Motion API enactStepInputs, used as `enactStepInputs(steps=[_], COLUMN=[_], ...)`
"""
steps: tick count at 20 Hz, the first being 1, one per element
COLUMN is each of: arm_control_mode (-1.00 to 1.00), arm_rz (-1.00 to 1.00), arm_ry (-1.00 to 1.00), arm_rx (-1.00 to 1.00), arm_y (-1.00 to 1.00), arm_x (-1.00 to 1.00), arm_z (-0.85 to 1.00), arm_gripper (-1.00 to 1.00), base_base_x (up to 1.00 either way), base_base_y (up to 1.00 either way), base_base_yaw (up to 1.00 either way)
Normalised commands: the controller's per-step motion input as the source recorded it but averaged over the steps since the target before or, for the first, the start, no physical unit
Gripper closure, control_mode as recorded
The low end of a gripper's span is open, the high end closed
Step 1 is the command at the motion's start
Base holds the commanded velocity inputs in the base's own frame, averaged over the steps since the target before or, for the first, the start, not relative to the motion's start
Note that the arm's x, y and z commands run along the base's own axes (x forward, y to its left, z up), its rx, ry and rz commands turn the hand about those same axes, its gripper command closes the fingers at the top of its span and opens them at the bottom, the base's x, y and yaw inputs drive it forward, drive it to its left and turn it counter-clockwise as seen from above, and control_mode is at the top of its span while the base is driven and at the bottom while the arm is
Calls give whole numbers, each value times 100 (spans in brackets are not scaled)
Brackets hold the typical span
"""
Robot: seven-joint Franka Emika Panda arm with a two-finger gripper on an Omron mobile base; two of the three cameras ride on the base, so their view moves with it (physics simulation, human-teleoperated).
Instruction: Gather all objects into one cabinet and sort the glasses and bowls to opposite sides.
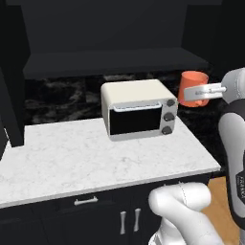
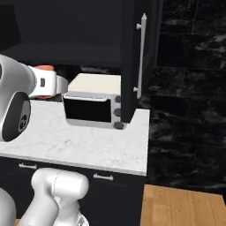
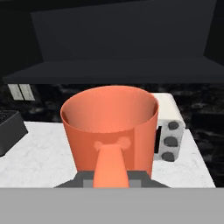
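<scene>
the orange mug (image 3: 109,131) is held clamped by its handle in the gripper (image 3: 111,177). it is judged light, rigid and slick, so the handle is the surest hold.

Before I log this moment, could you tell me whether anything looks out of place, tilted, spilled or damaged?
Nothing stands out. The gripper holds the orange mug upright by its handle, in the air beside the toaster oven, which sits square on the marble counter. The cabinet door stands open. No spill or damage shows.

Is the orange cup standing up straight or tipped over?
Upright. The orange mug has its open rim facing up, handle toward the tool holding it in the air.
</scene>
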Motion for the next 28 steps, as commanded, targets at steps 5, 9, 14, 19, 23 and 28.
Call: enactStepInputs(steps=[5, 9, 14, 19, 23, 28], arm_control_mode=[100, 100, 100, 100, 100, 100], arm_rz=[0, 0, 0, 0, 0, 0], arm_ry=[0, 0, 0, 0, 0, 0], arm_rx=[0, 0, 0, 0, 0, 0], arm_y=[0, 0, 0, 0, 0, 0], arm_x=[0, 0, 0, 0, 0, 0], arm_z=[0, 0, 0, 0, 0, 0], arm_gripper=[100, 100, 100, 100, 100, 100], base_base_x=[-100, -90, -53, -62, -22, 6], base_base_y=[40, 59, 44, 53, 45, 6], base_base_yaw=[31, 71, 91, 91, 91, 79])
